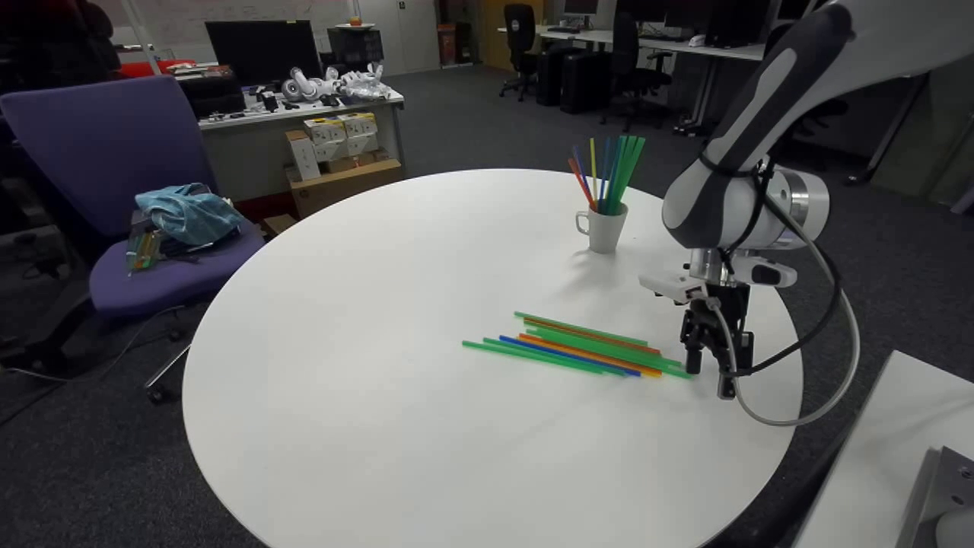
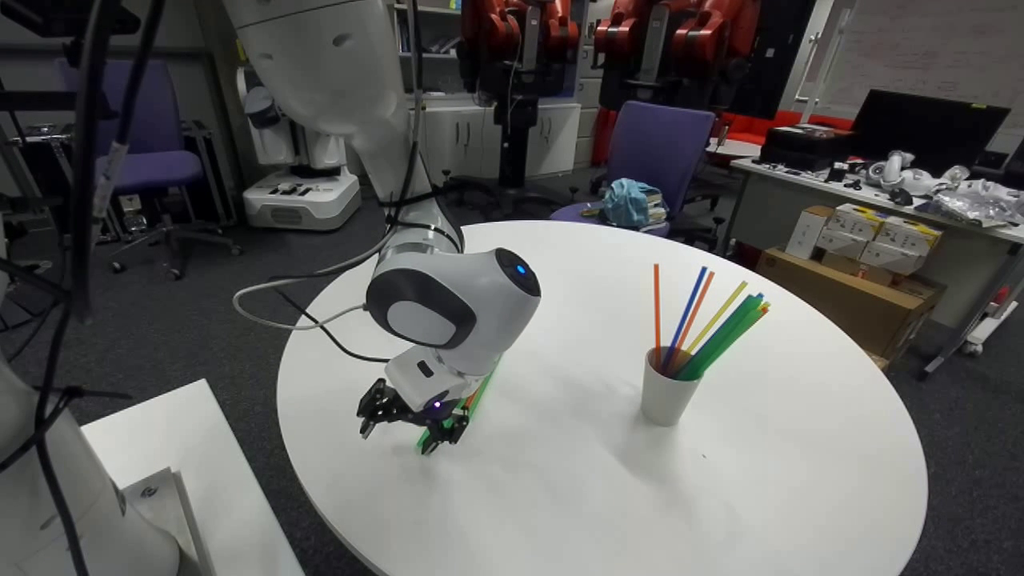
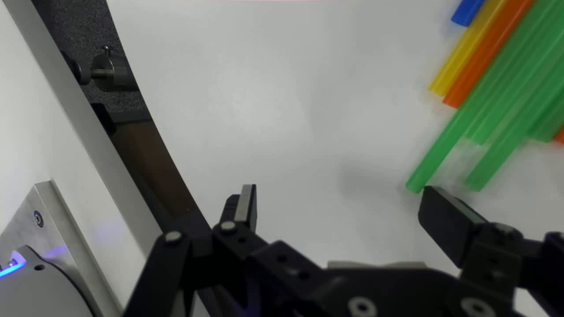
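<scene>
My gripper (image 3: 338, 188) stands open above the table's near side, with nothing between its fingers. Its right fingertip in the wrist view appears close to the end of a green straw (image 3: 434, 163); whether they touch I cannot tell. Beside that straw lie more green ones, an orange straw (image 3: 487, 55), a yellow straw (image 3: 460, 57) and a blue straw (image 3: 467, 12). In an exterior view the loose straws (image 1: 601, 348) form a flat bundle pointing toward the gripper (image 1: 710, 377); the arm hides most of it in an exterior view (image 2: 480, 392). A white mug (image 1: 606, 232) holds several upright straws (image 2: 724, 336).
The round white table (image 1: 365, 426) carries the straws and the mug. A white stand (image 1: 898, 426) with the robot's base adjoins its edge. Loose cables (image 1: 852, 365) hang around the wrist. A purple chair (image 1: 175, 278) and a cluttered desk (image 1: 266, 114) stand beyond.
</scene>
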